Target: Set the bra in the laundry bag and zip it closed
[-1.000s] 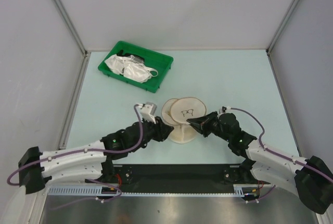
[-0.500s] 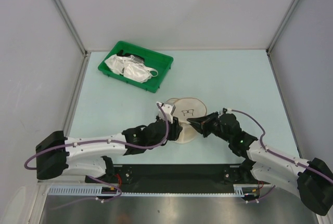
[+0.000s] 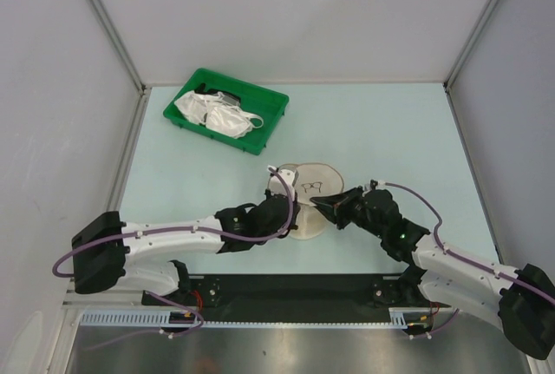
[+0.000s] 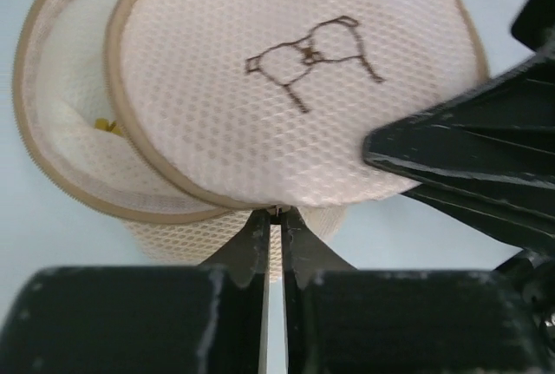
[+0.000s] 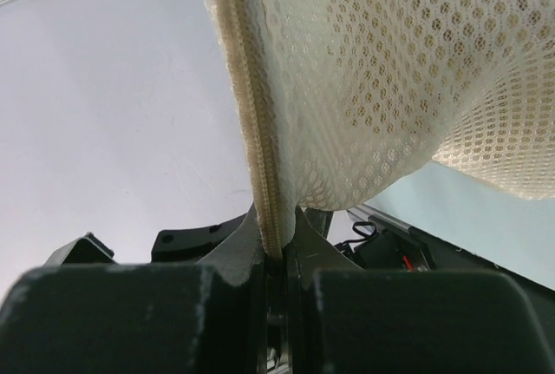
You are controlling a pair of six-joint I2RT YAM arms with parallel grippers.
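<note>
While your two hands met at the bag, site: the laundry bag (image 3: 310, 190) lay mid-tabletop (image 3: 390, 131), between the hands and well apart from the walls.
Bag form: two round beige mesh halves, partly overlapped, the upper one set off to the right of the lower in the left wrist view.
Bag face: the upper half showed its small dark bra drawing, turned up to the overhead camera.
Bag state: the halves did not line up, and the lower half's rim stood clear of the upper one on the left.
Bra: of the bra (image 4: 106, 125) you had only a small yellow scrap in view, inside the lower half, just under the upper half's edge.
Left hand: your left hand (image 4: 275, 218) reached in from the near-left, fingers all but together, tips nipped on the near rim of the upper half.
Right hand: your right hand (image 5: 276, 257) was clamped on the beige zip seam, mesh draped above the fingers.
Tray: the green tray (image 3: 247, 89) sat far-left, well apart from the bag, with white bras (image 3: 212, 114) heaped in it.
</note>
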